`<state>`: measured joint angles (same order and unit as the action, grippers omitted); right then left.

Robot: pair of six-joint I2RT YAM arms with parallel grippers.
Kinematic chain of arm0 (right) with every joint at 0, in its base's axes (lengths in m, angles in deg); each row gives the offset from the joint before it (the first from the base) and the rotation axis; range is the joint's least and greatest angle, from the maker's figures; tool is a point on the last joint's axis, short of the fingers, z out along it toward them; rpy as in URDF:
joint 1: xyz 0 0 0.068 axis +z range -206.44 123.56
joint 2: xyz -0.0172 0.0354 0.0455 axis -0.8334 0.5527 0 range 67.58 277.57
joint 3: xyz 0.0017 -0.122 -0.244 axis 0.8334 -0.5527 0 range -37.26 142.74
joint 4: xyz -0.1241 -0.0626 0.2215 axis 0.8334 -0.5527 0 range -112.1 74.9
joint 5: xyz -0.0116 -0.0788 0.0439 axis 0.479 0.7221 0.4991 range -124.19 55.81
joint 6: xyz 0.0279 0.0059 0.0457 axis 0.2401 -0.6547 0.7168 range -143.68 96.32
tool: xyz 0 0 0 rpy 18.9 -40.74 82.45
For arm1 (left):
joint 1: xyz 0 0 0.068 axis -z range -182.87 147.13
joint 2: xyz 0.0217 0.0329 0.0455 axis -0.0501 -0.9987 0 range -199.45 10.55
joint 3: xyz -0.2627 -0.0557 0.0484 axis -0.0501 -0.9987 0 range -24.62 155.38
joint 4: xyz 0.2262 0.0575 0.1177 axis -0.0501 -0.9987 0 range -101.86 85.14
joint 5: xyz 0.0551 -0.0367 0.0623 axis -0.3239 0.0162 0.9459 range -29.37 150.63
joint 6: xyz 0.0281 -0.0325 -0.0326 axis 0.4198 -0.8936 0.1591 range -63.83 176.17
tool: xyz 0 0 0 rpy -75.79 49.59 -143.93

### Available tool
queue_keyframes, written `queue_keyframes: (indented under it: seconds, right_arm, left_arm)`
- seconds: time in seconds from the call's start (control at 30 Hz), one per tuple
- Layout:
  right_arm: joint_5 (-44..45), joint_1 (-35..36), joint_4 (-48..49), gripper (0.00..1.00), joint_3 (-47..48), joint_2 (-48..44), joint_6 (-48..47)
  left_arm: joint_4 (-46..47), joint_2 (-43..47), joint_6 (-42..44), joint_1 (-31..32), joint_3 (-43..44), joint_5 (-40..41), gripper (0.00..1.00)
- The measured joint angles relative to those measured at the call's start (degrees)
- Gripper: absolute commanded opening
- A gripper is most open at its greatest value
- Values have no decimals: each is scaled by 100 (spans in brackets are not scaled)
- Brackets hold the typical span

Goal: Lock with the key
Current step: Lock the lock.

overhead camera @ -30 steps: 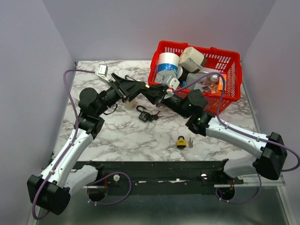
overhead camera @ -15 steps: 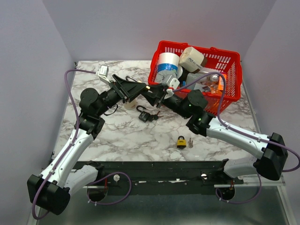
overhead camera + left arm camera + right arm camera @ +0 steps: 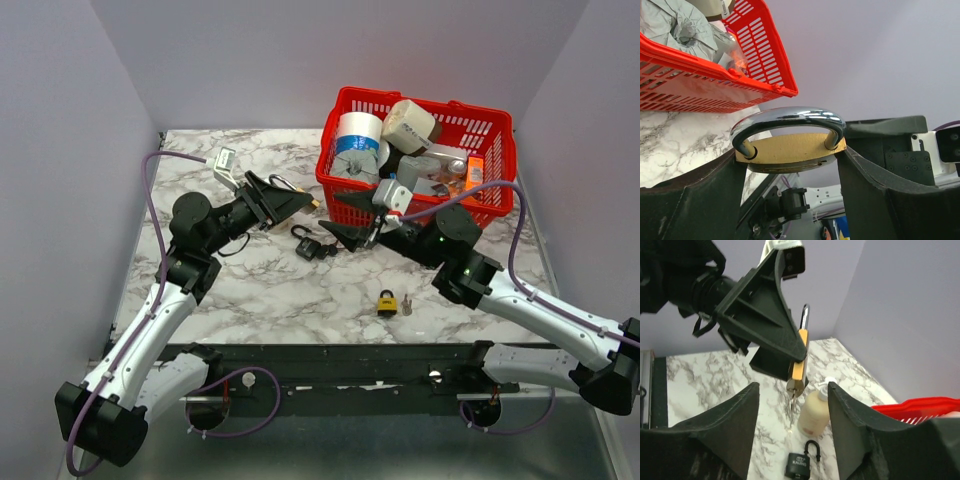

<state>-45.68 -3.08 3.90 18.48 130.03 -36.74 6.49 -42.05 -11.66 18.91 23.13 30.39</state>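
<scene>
Works over a marble table (image 3: 260, 290), red basket (image 3: 498, 180) at the far right. Clamps the brass padlock (image 3: 790, 147) in the left gripper (image 3: 306, 203), raised off the table, shackle (image 3: 790, 114) seated in both holes. Holds the right gripper (image 3: 792, 389) wide and empty, just short of the lock. Appears to leave the key (image 3: 791, 410) dangling from the underside. Could knock that key out with 1 skewed pinch, or twist the padlock loose from the left fingers.

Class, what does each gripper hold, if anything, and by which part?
Left gripper clamps the brass padlock by its body's two sides, shackle free. Right gripper is open, holding nothing.
</scene>
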Motion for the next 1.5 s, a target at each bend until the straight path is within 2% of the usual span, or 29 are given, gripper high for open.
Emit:
queue_keyframes:
  seconds: [0.03, 0.13, 0.23, 0.53, 0.73, 0.87, 1.0, 1.13, 1.17, 1.2, 1.5]
  right_arm:
    - [-33, 0, -103, 49, -39, -55, -61]
    - [-74, 0, -387, 47, -72, -96, -232]
    - [-72, 0, -575, 38, -72, -63, -356]
    - [13, 0, -713, 37, 31, 271, -415]
    - [81, 0, -719, 31, 251, 485, -313]
    - [90, 0, -780, 22, 391, 590, -269]
    - [94, 0, -844, 19, 435, 654, -238]
    - [90, 0, -931, 12, 466, 713, -234]
    - [90, 2, -949, 2, 479, 730, -223]
    - [92, 7, -970, 1, 494, 743, -221]
    - [175, 7, -1082, 1, 511, 750, -103]
  left_arm:
    - [-13, 0, 46, 0, 4, -26, 0]
    - [-42, 0, 111, 0, 13, -70, 0]
    - [-44, 0, 146, 0, 13, -90, 0]
    - [-72, 0, 164, 11, 13, -90, 0]
    - [-74, 0, 179, 13, 13, -85, 0]
    - [-74, 0, 184, 31, 13, -83, 0]
    - [-81, 0, 188, 33, 13, -35, 0]
    - [-85, 0, 210, 37, 11, -15, 0]
    - [-85, 0, 212, 37, 7, -2, 0]
    - [-87, 0, 214, 37, 4, 11, 0]
    - [-260, 26, 310, 44, 2, 179, 0]
